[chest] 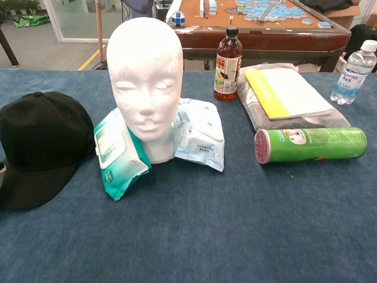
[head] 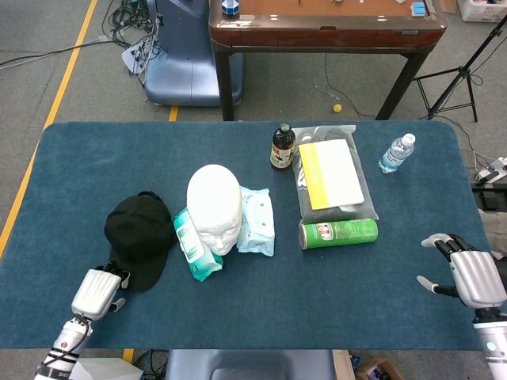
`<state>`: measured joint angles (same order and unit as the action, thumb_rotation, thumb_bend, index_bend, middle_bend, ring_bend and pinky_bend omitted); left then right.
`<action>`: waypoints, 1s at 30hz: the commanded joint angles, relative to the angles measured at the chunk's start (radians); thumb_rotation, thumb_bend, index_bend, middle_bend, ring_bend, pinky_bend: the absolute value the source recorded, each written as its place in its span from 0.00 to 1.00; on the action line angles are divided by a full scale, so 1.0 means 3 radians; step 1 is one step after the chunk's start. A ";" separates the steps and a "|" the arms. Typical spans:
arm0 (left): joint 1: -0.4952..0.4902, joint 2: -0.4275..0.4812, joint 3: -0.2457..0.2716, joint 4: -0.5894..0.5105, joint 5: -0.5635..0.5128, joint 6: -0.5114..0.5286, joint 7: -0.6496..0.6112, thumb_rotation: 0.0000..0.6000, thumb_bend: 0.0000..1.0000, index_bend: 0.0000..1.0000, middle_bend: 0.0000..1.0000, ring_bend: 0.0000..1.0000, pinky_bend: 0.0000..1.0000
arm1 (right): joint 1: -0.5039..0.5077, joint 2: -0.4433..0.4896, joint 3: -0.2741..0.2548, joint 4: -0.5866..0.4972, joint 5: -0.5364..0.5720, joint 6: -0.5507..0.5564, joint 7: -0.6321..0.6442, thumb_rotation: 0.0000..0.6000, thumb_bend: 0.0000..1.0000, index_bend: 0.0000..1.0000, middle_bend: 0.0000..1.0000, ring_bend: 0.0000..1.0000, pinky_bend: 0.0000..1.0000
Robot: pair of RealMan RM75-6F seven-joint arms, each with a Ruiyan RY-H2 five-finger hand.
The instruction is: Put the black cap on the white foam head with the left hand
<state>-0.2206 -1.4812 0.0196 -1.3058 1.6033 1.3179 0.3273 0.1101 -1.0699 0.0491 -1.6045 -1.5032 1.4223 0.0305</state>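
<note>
The black cap (head: 139, 237) lies flat on the blue table (head: 87, 174), left of the white foam head (head: 215, 206); the chest view shows the cap (chest: 35, 147) and the upright head (chest: 146, 82) as well. My left hand (head: 95, 293) is at the table's front left, its fingers reaching the near edge of the cap's brim. The back of the hand hides whether they pinch it. A sliver of this hand (chest: 2, 169) shows at the chest view's left edge. My right hand (head: 469, 273) hovers at the front right corner, fingers spread, holding nothing.
Two wet-wipe packs (head: 194, 245) (head: 256, 222) lean against the foam head. A green can (head: 339, 233) lies on its side; behind it are a bagged yellow book (head: 331, 174), a dark bottle (head: 282, 147) and a water bottle (head: 396, 153).
</note>
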 commanded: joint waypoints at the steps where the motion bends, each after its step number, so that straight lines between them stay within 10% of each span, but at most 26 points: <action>1: -0.0008 -0.0037 -0.0005 0.0090 -0.0013 0.0012 0.0015 1.00 0.00 0.57 0.58 0.31 0.54 | 0.0006 -0.0006 -0.0002 0.0001 0.0002 -0.0014 -0.0015 1.00 0.05 0.35 0.32 0.26 0.47; 30: -0.0056 -0.0236 -0.0009 0.0441 -0.0153 -0.0029 -0.0164 1.00 0.00 0.57 0.60 0.32 0.54 | 0.0022 -0.0016 -0.0006 -0.0009 0.0011 -0.0046 -0.0051 1.00 0.05 0.35 0.32 0.26 0.47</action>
<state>-0.2362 -1.5491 0.0186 -1.1765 1.5593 1.3098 0.2801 0.1166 -1.0745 0.0473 -1.6072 -1.5000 1.4086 0.0151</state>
